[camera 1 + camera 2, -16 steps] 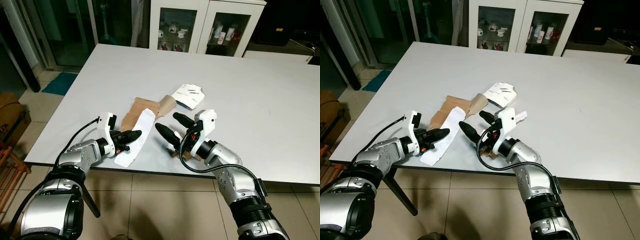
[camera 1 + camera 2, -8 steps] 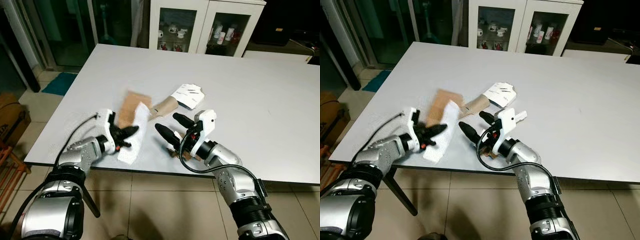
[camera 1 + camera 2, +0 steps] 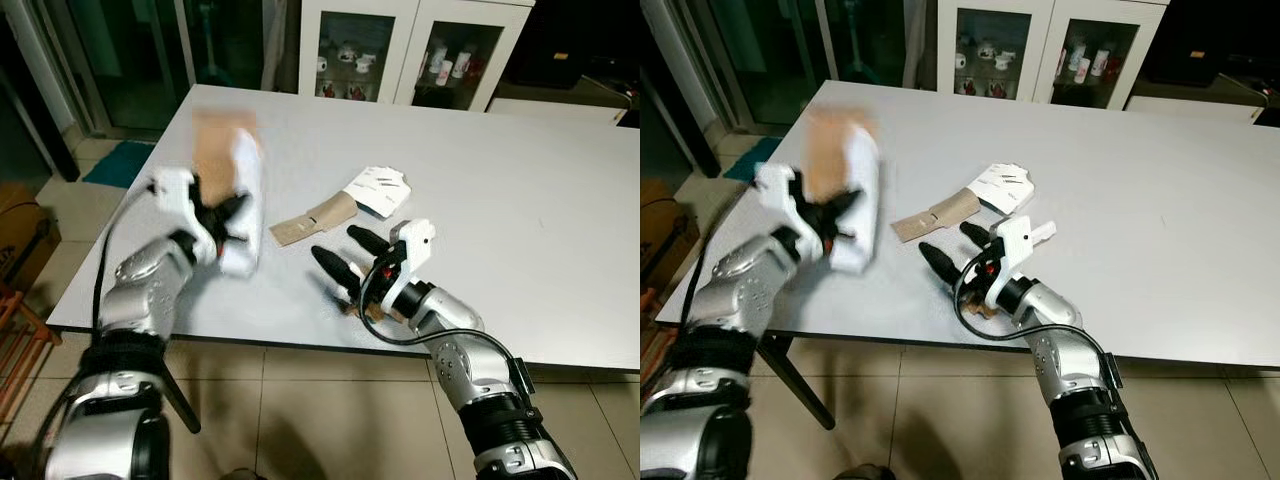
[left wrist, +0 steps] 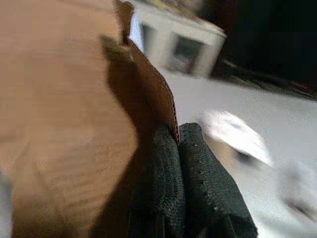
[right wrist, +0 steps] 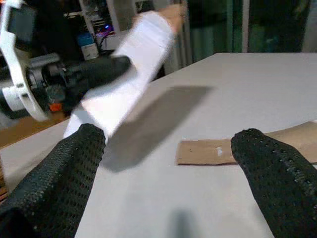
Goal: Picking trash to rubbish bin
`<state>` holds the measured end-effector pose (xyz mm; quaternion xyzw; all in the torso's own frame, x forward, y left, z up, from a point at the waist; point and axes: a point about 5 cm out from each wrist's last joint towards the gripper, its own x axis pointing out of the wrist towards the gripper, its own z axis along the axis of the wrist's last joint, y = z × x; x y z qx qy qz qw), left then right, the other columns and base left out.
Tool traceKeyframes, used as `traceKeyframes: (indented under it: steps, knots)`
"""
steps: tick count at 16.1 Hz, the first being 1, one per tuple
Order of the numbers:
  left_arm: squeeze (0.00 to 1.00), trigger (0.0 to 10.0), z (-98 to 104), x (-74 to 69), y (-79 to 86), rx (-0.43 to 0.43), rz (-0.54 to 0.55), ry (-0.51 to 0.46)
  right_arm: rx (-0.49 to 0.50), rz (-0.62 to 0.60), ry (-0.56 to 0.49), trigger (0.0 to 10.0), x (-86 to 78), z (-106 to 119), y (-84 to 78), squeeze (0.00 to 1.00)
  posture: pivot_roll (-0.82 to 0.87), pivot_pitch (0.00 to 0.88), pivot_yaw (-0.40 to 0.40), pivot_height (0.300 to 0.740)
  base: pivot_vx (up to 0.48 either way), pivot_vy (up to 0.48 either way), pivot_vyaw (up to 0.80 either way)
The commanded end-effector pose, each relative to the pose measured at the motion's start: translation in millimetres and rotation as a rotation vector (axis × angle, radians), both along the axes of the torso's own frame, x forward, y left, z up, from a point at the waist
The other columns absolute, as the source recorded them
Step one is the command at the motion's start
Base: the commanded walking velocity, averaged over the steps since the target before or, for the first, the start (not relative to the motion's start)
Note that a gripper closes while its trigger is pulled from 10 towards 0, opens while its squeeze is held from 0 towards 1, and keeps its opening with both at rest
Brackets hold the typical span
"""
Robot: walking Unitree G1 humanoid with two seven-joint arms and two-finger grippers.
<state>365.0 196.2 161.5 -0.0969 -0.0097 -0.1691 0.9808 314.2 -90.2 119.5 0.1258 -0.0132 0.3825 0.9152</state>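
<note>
My left gripper [image 3: 226,214] is shut on a folded brown cardboard piece [image 3: 221,138] with a white outer side. It holds the piece in the air above the table's left side, blurred by motion. The left wrist view shows the black fingers [image 4: 168,188] pinching the cardboard's edge [image 4: 64,124]. A brown cardboard strip [image 3: 315,218] and a white crumpled paper [image 3: 380,190] lie on the table. My right gripper [image 3: 347,255] stands open just behind the table's front edge, in front of the strip [image 5: 237,146]. A small brown scrap [image 3: 352,308] lies under it.
The white table [image 3: 500,180] stretches far to the right and back. A white glass-door cabinet [image 3: 410,50] stands behind it. Tiled floor lies in front, with a cardboard box [image 3: 20,235] and a blue mat [image 3: 120,165] at the left.
My left gripper has lifted the white-backed cardboard piece off the table, up and to the left. The brown strip stays lying on the table. The right gripper has not moved.
</note>
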Motion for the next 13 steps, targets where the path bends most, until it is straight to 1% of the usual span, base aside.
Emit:
traceKeyframes:
  steps: [1, 2, 3, 4, 5, 6, 7, 8, 9, 12, 13]
  knots:
    - [0.0, 10.0, 12.7, 3.0, 0.7, 0.017, 0.042, -0.055, 0.014, -0.031, -0.042, 10.0, 4.1, 10.8, -5.2, 0.0, 0.03, 0.012, -0.051, 0.74, 0.0, 0.0, 0.0]
    - [0.0, 10.0, 17.0, 0.3, -3.0, 0.106, 0.134, -0.119, 0.035, -0.104, -0.067, 10.0, 11.1, 19.4, -10.4, 0.0, 0.04, 0.008, -0.052, 0.74, 0.0, 0.0, 0.0]
    - [0.0, 10.0, 18.0, -1.9, -11.4, 0.12, 0.153, -0.167, 0.046, -0.206, -0.095, 10.0, 19.1, 27.6, -18.1, 0.0, 0.04, 0.008, -0.052, 0.74, 0.0, 0.0, 0.0]
    - [0.0, 10.0, 17.6, -3.7, -15.9, 0.156, 0.181, -0.195, 0.074, -0.335, -0.112, 10.0, 27.6, 35.2, -30.8, 0.0, 0.04, 0.006, -0.052, 0.74, 0.0, 0.0, 0.0]
    - [0.0, 10.0, 21.4, -5.0, -15.1, 0.217, 0.212, -0.243, 0.081, -0.469, -0.121, 10.0, 34.0, 39.3, -45.9, 0.0, 0.03, 0.007, -0.051, 0.74, 0.0, 0.0, 0.0]
    - [0.0, 10.0, 21.0, -7.1, -20.7, 0.259, 0.229, -0.285, 0.079, -0.533, -0.119, 10.0, 36.1, 39.3, -54.4, 0.0, 0.03, 0.007, -0.051, 0.74, 0.0, 0.0, 0.0]
    - [0.0, 10.0, 19.7, -8.4, -24.8, 0.277, 0.236, -0.303, 0.081, -0.548, -0.116, 10.0, 36.5, 38.9, -56.8, 0.0, 0.03, 0.007, -0.051, 0.74, 0.0, 0.0, 0.0]
    - [0.0, 10.0, 17.0, -10.8, -31.0, 0.27, 0.252, -0.321, 0.062, -0.636, -0.095, 10.0, 37.5, 33.2, -68.7, 0.0, 0.03, 0.006, -0.05, 0.74, 0.0, 0.0, 0.0]
    - [0.0, 10.0, 9.7, -12.6, -29.5, 0.272, 0.28, -0.302, 0.019, -0.712, -0.087, 10.0, 36.3, 25.5, -76.7, 0.0, 0.03, 0.005, -0.048, 0.74, 0.0, 0.0, 0.0]
    - [0.0, 10.0, -2.1, -15.8, -22.1, 0.376, 0.328, -0.281, -0.009, -0.834, -0.122, 10.0, 33.8, 24.9, -85.7, 0.0, 0.03, 0.0, -0.041, 0.74, 0.0, 0.0, 0.0]
    - [0.0, 10.0, -5.9, -16.2, -21.0, 0.386, 0.343, -0.266, -0.016, -0.852, -0.124, 10.0, 33.8, 24.2, -87.4, 0.0, 0.03, 0.0, -0.041, 0.74, 0.0, 0.0, 0.0]
